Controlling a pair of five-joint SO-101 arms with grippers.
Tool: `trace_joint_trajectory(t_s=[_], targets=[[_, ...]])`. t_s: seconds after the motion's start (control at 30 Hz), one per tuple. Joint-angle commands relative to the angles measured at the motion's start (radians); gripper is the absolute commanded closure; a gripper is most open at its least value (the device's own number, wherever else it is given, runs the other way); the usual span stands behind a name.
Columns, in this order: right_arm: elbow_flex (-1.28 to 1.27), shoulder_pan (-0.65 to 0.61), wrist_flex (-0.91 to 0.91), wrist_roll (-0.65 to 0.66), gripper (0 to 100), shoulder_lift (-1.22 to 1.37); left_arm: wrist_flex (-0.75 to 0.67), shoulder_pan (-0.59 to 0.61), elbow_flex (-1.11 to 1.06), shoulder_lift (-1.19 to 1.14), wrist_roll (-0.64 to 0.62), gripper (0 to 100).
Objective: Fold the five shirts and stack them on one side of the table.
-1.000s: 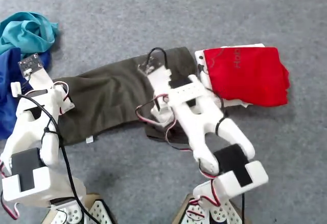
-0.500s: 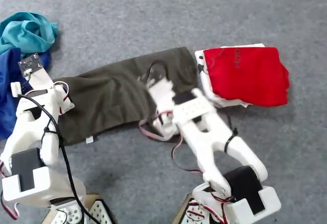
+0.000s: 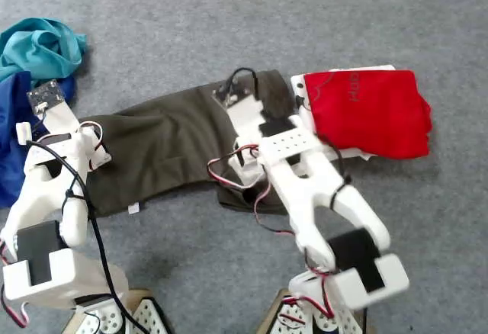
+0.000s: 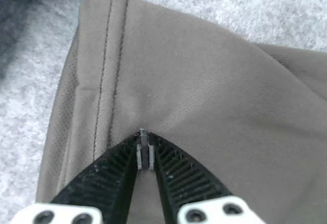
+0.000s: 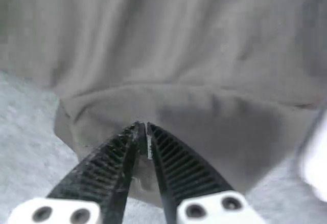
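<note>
Left gripper (image 4: 144, 151) clamped tight on the olive shirt (image 3: 164, 147), which lies mid-table, at its stitched end. Left arm is bent over that end. Right gripper (image 5: 143, 138) is closed on a fold of it, arm stretched forward beside the folded red shirt (image 3: 374, 113).

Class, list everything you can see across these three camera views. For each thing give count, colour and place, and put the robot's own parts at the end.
olive shirt: one, dark olive, spread across the middle of the table
red shirt: one, red, folded, on top of the white shirt, right side of the high view
white shirt: one, white, under the red shirt, edges showing
teal shirt: one, teal, crumpled, far left corner
blue shirt: one, blue, bunched at the left edge next to the teal shirt
table: one, grey cover, under everything
left arm: one, white, near left
right arm: one, white, near middle
left gripper: one, black, pinching the olive shirt's hemmed end
right gripper: one, black, pinching the olive shirt's near edge
</note>
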State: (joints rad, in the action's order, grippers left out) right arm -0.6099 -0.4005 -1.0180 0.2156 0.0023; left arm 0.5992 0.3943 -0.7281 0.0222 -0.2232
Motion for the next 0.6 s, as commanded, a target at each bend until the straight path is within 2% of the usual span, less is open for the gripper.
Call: trace_joint_trajectory(t_s=[0.0,0.1,0.2,0.37,0.5,0.57], targets=[[-0.024,-0.129,-0.028,-0.008,98.4,0.024,0.009,0.01,0.038,0.005,-0.008,97],[-0.071,-0.23,0.031,-0.008,98.4,0.028,0.009,0.01,0.038,0.005,-0.008,97],[-0.09,-0.235,0.094,-0.008,98.4,0.03,0.009,0.01,0.038,0.005,-0.008,97],[-0.042,-0.077,0.06,0.011,98.4,0.022,0.009,0.01,0.036,0.005,-0.003,97],[0.102,0.058,-0.11,0.121,98.4,0.022,0.009,0.015,0.038,0.014,0.009,97],[0.217,0.112,-0.206,0.153,98.4,0.022,0.009,0.016,0.047,0.017,0.064,97]])
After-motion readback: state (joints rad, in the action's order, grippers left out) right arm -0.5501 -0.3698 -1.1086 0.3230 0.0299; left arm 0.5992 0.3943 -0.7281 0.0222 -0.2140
